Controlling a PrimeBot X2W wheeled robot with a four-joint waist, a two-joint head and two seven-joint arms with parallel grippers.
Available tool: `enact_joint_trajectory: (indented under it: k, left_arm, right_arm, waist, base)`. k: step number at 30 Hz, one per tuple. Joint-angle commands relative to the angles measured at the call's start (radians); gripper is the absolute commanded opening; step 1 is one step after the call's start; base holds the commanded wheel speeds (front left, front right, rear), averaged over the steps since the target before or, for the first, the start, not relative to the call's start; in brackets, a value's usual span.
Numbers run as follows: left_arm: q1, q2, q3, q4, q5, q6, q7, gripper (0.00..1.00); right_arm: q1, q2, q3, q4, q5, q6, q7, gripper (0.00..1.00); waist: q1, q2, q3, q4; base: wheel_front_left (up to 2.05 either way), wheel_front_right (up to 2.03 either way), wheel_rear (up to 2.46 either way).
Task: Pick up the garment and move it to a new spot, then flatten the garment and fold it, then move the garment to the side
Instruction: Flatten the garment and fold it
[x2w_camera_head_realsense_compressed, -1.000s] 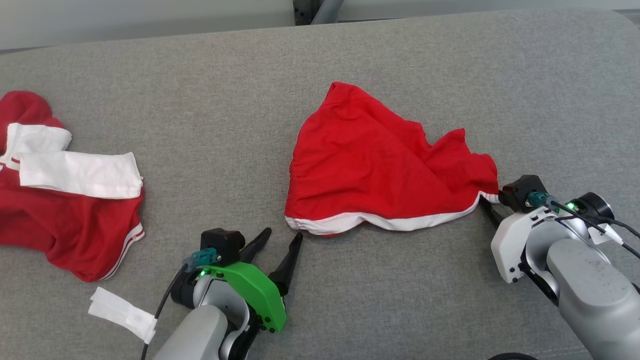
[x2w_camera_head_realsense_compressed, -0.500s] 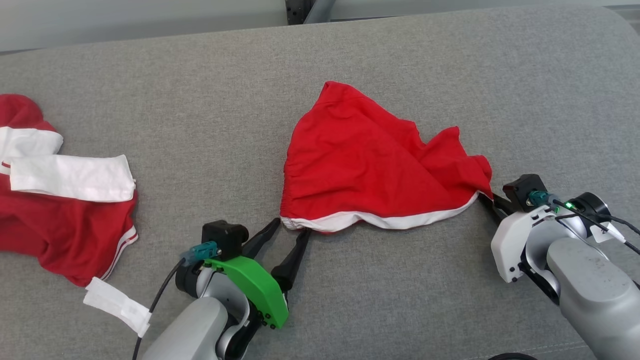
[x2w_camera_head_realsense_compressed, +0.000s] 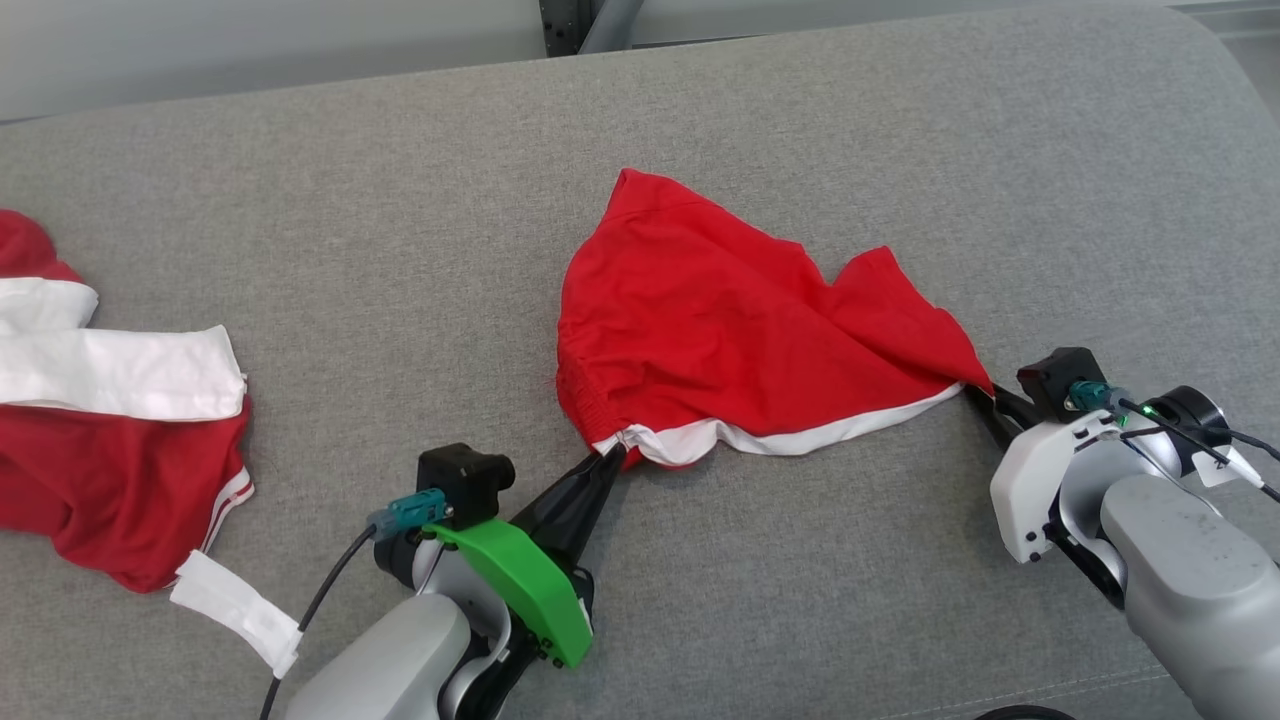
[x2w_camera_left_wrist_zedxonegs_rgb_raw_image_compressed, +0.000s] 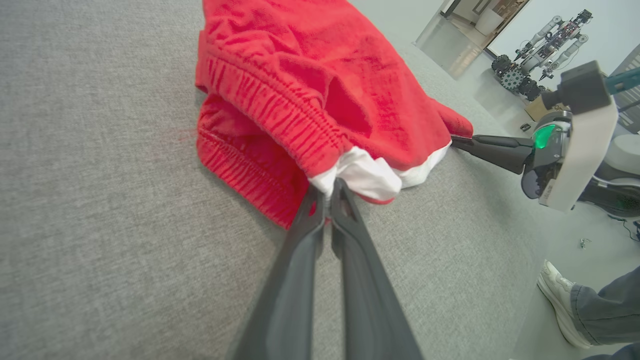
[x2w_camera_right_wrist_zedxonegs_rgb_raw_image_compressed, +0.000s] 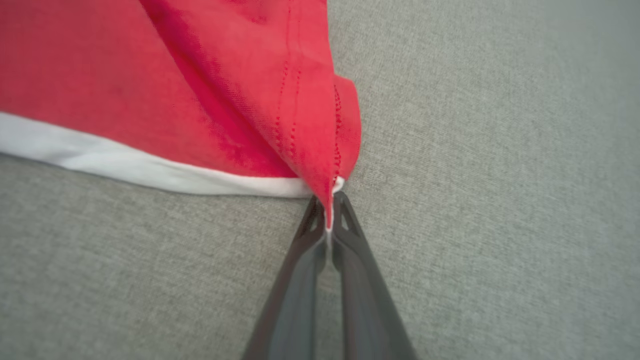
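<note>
Left gripper (x2w_camera_head_realsense_compressed: 612, 455) and right gripper (x2w_camera_head_realsense_compressed: 975, 392), jaws clamped on the waistband and a leg-hem corner of the red shorts (x2w_camera_head_realsense_compressed: 720, 340); thin pinches may slip if pulled taut.

A: The garment (x2w_camera_head_realsense_compressed: 740, 340) is matt red knit cloth, with a smooth white band and a ribbed, gathered waist.
B: And the counter (x2w_camera_head_realsense_compressed: 350, 250)?
A: Coarse grey woven cloth, matt. The left hand (x2w_camera_left_wrist_zedxonegs_rgb_raw_image_compressed: 327, 192) has smooth dark plastic fingers (x2w_camera_left_wrist_zedxonegs_rgb_raw_image_compressed: 292, 280), slightly shiny; its cover (x2w_camera_head_realsense_compressed: 520, 580) is glossy green plastic.
</note>
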Motion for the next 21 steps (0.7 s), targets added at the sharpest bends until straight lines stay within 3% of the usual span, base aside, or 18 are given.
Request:
enact_joint_trajectory:
  k: [1, 4, 6, 14, 21]
  left_arm:
    - [-0.016, 0.014, -0.011, -0.006, -0.016, 0.000, -0.005, 0.00]
    - [-0.024, 0.038, -0.032, -0.042, -0.060, 0.000, -0.010, 0.00]
    - [-0.040, 0.074, -0.034, -0.091, -0.097, 0.000, 0.004, 0.00]
    - [-0.219, 0.255, -0.015, -0.321, -0.189, 0.000, 0.153, 0.00]
    - [-0.406, 0.355, 0.066, -0.424, -0.266, 0.000, 0.276, 0.00]
  right_arm:
    - [0.005, 0.001, -0.001, 0.002, 0.019, -0.002, -0.006, 0.00]
    - [0.014, 0.005, -0.027, -0.038, 0.087, -0.002, -0.011, 0.00]
    - [0.032, 0.017, -0.057, -0.107, 0.200, -0.002, 0.018, 0.00]
    - [-0.005, -0.162, -0.129, -0.485, 0.511, -0.001, 0.280, 0.00]
    - [-0.085, -0.245, -0.267, -0.657, 0.592, -0.001, 0.441, 0.00]
  waist:
    - [0.0000, 0.0000, -0.004, -0.002]
    - [0.0000, 0.0000, -0.009, -0.007]
    - [0.0000, 0.0000, -0.008, -0.010]
    - [0.0000, 0.0000, 0.022, -0.016]
    - [0.0000, 0.0000, 0.079, -0.018]
  base:
    - [0.00, 0.00, 0.00]
    - [0.00, 0.00, 0.00]
    - [0.00, 0.00, 0.00]
    - [0.00, 0.00, 0.00]
    - [0.00, 0.00, 0.00]
